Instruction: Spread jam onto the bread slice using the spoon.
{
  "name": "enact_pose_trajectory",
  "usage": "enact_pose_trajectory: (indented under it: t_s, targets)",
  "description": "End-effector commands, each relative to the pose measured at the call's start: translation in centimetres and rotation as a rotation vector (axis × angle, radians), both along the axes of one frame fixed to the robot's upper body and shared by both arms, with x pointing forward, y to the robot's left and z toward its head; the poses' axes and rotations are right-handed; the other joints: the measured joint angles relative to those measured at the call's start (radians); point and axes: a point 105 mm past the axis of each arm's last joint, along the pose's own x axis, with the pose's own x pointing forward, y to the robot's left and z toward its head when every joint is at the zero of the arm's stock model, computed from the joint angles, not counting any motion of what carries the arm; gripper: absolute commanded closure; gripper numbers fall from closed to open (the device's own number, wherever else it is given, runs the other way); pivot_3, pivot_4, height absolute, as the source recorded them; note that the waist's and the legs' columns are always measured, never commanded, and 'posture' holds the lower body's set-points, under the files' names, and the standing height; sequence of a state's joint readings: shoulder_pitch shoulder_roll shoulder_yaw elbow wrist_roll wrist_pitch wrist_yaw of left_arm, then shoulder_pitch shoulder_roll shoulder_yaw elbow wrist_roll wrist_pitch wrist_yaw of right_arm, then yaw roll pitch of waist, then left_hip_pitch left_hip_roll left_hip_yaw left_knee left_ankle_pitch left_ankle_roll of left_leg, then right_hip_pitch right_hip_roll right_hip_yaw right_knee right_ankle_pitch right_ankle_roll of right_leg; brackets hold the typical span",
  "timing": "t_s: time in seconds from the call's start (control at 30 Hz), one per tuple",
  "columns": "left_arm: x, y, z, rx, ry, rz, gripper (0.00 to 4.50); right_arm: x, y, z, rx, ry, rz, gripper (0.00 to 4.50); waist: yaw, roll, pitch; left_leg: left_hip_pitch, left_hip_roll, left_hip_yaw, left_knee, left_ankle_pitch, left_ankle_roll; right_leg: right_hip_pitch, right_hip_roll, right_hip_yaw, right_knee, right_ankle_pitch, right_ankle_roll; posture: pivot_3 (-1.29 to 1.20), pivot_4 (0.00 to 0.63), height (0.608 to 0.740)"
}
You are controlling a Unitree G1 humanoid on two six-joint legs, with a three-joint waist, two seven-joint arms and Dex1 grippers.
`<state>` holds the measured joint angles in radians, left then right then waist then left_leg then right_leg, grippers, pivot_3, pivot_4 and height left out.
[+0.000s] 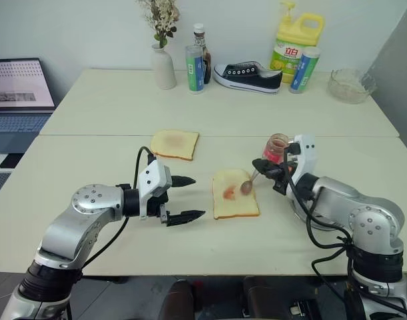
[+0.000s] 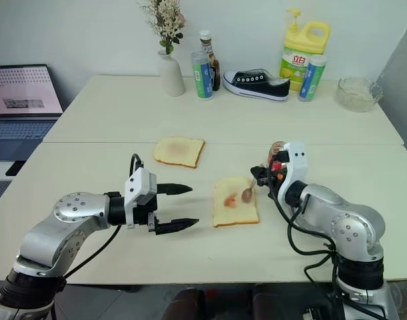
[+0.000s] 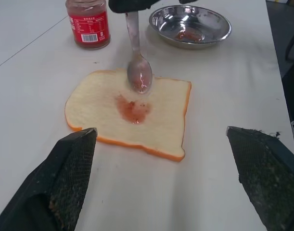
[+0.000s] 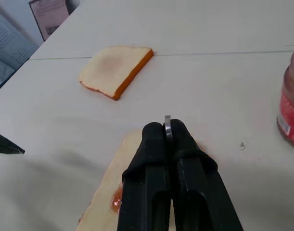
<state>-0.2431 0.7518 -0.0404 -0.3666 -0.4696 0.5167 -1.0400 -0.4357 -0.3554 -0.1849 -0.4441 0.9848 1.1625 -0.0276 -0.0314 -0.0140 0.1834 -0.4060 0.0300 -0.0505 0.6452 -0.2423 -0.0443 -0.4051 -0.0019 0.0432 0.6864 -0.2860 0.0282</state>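
Observation:
The bread slice (image 1: pixel 235 195) lies at the table's middle with a small red jam smear (image 3: pixel 133 109) near its centre. My right gripper (image 1: pixel 264 167) is shut on the handle of the spoon (image 3: pixel 139 72). The spoon slants down so that its bowl, tinged with jam, sits over the slice's edge on the jar side. I cannot tell whether the bowl touches the bread. The jam jar (image 1: pixel 276 148) stands just behind that gripper. My left gripper (image 1: pixel 198 197) is open and holds nothing, a little to the left of the slice and pointing at it.
A second bread slice (image 1: pixel 174 144) lies further back to the left. A round steel dish (image 3: pixel 190 26) with jam traces sits under my right arm. A vase (image 1: pixel 164 65), bottles, a shoe (image 1: pixel 248 76) and a glass bowl (image 1: pixel 350 85) line the far edge. A laptop (image 1: pixel 20 93) stands at far left.

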Motion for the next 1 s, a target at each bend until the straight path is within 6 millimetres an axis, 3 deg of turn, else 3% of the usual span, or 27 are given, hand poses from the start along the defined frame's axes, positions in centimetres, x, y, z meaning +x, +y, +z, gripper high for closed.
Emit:
enact_pose_trajectory:
  t_s: [0.03, 0.2, 0.37, 0.47, 0.57, 0.83, 1.0]
  targets:
    - [-0.2, -0.5, 0.9, 0.001, -0.043, -0.028, 0.00, 0.0, 1.1, 2.1, 0.127, -0.027, 0.024, 4.46, -0.001, 0.000, 0.000, 0.000, 0.000, 0.000, 0.000, 0.000, 0.000, 0.000, 0.000, 0.000, 0.000, 0.000, 0.000, 0.00, 0.150, 0.740]
    - [-0.2, -0.6, 1.0, -0.001, -0.046, -0.031, 0.00, 0.3, 3.5, 1.1, 0.293, 0.086, 0.025, 4.46, -0.003, 0.000, 0.000, 0.000, 0.001, 0.000, 0.000, 0.000, 0.000, 0.000, 0.001, 0.000, 0.001, 0.000, 0.000, 0.00, 0.150, 0.740]
    - [-0.2, -0.6, 1.0, 0.001, -0.048, -0.033, 0.00, 0.3, 3.9, -2.2, 0.253, 0.181, 0.006, 4.46, 0.000, 0.000, 0.000, 0.000, 0.001, 0.000, 0.000, 0.000, 0.000, 0.000, 0.000, 0.000, 0.000, 0.000, 0.000, 0.00, 0.150, 0.740]
    - [-0.3, -0.5, 1.0, 0.004, -0.046, -0.032, 0.00, 0.3, 2.8, -3.1, 0.215, 0.192, -0.020, 4.46, -0.001, 0.000, 0.000, 0.000, 0.000, 0.001, 0.000, 0.000, 0.000, 0.000, 0.000, 0.000, 0.000, 0.000, 0.000, 0.00, 0.150, 0.740]
    - [-0.5, -0.4, 0.9, 0.008, -0.042, -0.036, 0.00, 0.5, 0.7, -3.2, 0.199, 0.182, -0.067, 4.46, 0.001, 0.000, 0.000, 0.001, 0.000, 0.000, 0.000, 0.000, 0.000, 0.000, 0.000, 0.000, 0.001, 0.000, 0.000, 0.00, 0.150, 0.740]
    - [-0.2, -0.7, 0.9, 0.009, -0.041, -0.055, 0.00, 0.6, -2.0, -3.2, 0.168, 0.170, -0.134, 4.46, 0.001, 0.000, 0.000, 0.001, 0.000, 0.001, 0.000, 0.000, 0.000, 0.000, 0.000, 0.000, 0.001, 0.000, 0.000, 0.00, 0.150, 0.740]
    - [-0.1, -0.8, 1.0, 0.008, -0.043, -0.063, 0.00, 1.1, -3.1, -2.0, 0.189, 0.140, -0.171, 4.46, 0.001, 0.000, 0.000, 0.001, 0.000, 0.001, 0.000, 0.000, 0.000, 0.000, 0.000, 0.001, 0.001, 0.000, 0.000, 0.00, 0.150, 0.740]
